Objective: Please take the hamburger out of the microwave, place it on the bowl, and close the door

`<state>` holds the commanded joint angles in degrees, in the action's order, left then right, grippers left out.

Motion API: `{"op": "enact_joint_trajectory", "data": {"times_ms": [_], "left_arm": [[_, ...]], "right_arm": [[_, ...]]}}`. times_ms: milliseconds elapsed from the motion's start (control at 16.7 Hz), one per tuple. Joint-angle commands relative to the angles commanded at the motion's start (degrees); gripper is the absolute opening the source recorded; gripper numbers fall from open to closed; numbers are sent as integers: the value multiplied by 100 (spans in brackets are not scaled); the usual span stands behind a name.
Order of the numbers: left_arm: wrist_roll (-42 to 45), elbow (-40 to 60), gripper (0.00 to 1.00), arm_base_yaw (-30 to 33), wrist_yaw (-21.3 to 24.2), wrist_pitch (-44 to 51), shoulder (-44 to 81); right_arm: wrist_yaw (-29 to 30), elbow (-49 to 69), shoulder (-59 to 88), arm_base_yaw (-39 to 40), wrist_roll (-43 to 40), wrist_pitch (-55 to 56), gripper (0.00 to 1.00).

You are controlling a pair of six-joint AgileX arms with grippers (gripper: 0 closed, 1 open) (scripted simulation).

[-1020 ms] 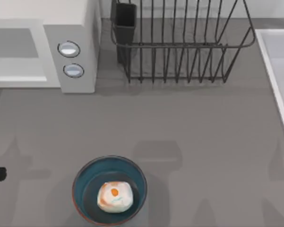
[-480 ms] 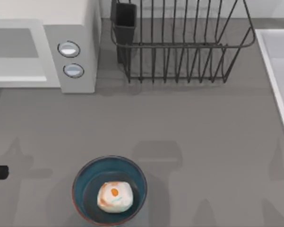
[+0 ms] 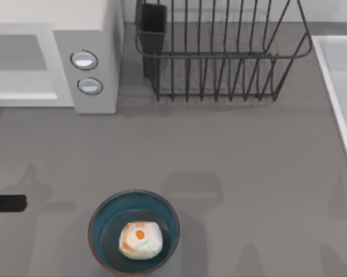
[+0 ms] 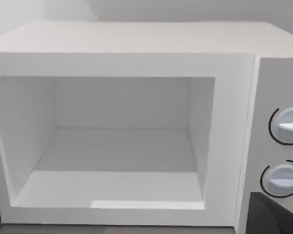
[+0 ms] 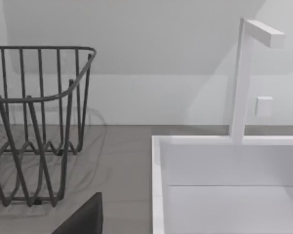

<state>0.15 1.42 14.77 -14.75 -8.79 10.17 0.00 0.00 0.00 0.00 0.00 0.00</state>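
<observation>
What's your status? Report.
Left gripper at table's left edge. Right arm facing white sink. Cream-white orange-spotted hamburger in deep-blue bowl. Boxy white microwave open, empty. No obstruction.

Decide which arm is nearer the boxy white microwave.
Left. Its wrist camera faces the boxy white microwave close up; the right arm's faces the dark wire dish rack and white sink.

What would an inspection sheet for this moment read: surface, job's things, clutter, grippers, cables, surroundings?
Surface: grey table, bare between items.
Job's things: hamburger lies inside the bowl near the front; microwave at back left, cavity open and empty; the door is not made out.
Clutter: dark wire dish rack at the back.
Grippers: a dark part of the left arm juts in at the left edge.
Cables: nothing seen.
Surroundings: white sink with faucet at right.
</observation>
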Motion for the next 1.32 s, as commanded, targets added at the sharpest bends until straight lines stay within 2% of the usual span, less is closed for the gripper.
{"op": "enact_joint_trajectory", "data": {"times_ms": [300,600,1320], "left_arm": [[-4,63,0,-122,121,116,-49],[-5,552,0,-818,817,793,-218],[8,891,0,-955,957,594,333]], "right_arm": [[0,0,0,0,0,0,100],[0,0,0,0,0,0,100],[0,0,0,0,0,0,100]]}}
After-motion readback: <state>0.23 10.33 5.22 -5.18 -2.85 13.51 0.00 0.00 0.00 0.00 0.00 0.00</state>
